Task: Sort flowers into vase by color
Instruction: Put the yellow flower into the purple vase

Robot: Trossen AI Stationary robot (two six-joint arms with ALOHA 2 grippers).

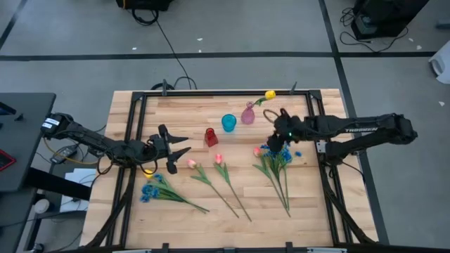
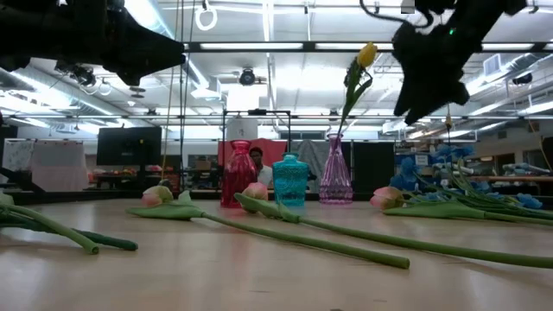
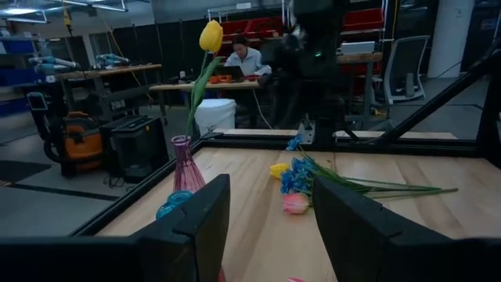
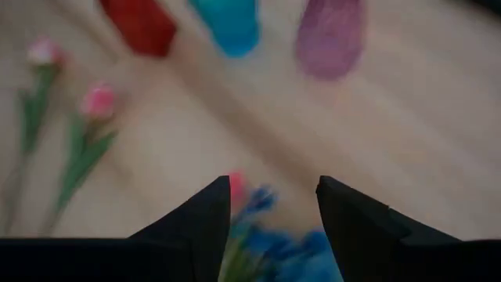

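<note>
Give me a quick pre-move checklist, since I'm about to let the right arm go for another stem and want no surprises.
1. Right claw open and empty: ok, fingers apart with nothing between them.
2. Right claw above the mixed bunch of blue and pink flowers on the table's right side: ok.
3. Which single stem sits between the fingers: cannot tell, blue blossoms and a pink bud overlap there.
4. Purple vase upright, already holding the yellow tulip: ok.
5. Red vase and blue vase upright and empty: ok.
6. Left claw clear of the right arm's path: ok, open on the left side.
</note>
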